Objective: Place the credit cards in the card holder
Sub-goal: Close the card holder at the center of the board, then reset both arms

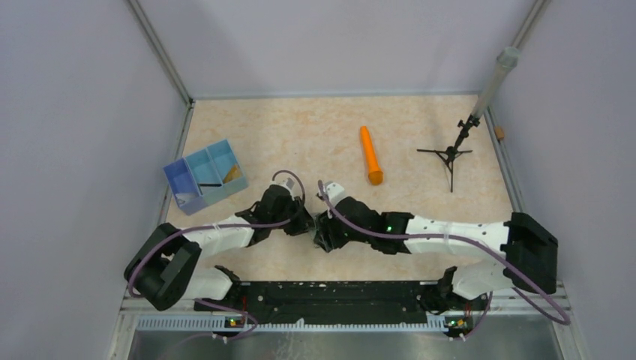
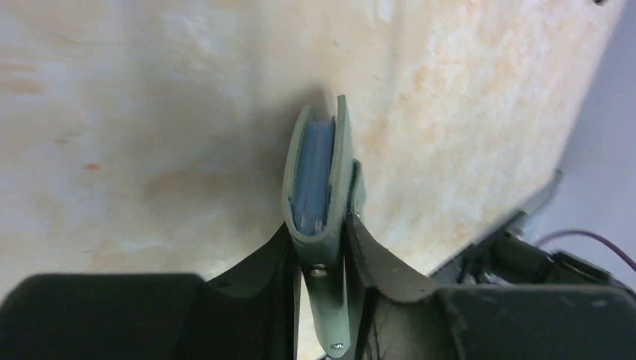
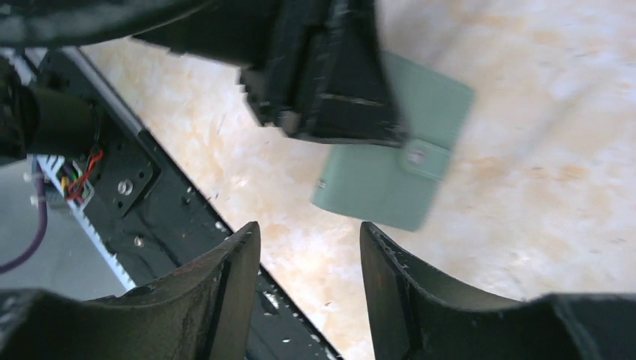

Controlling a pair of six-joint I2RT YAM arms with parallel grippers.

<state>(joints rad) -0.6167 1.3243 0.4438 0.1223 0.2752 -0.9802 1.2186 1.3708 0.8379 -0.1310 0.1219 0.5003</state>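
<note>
The card holder [image 2: 341, 165] is a grey-green wallet, seen edge-on in the left wrist view with pale blue lining showing between its leaves. My left gripper [image 2: 322, 255] is shut on its lower edge and holds it above the table. In the right wrist view the card holder [image 3: 375, 184] shows its flat face and small stud. My right gripper [image 3: 309, 240] is open just short of it, with nothing between its fingers. One gold-tan credit card [image 1: 234, 172] leans in the right compartment of the blue tray [image 1: 182, 174]. The two grippers meet near the table's middle front [image 1: 319, 226].
An orange cylinder [image 1: 370, 155] lies behind the grippers. A small black tripod [image 1: 450, 154] with a grey pole stands at the back right. The blue tray sits at the left edge. The black base rail [image 1: 322, 296] runs along the near edge.
</note>
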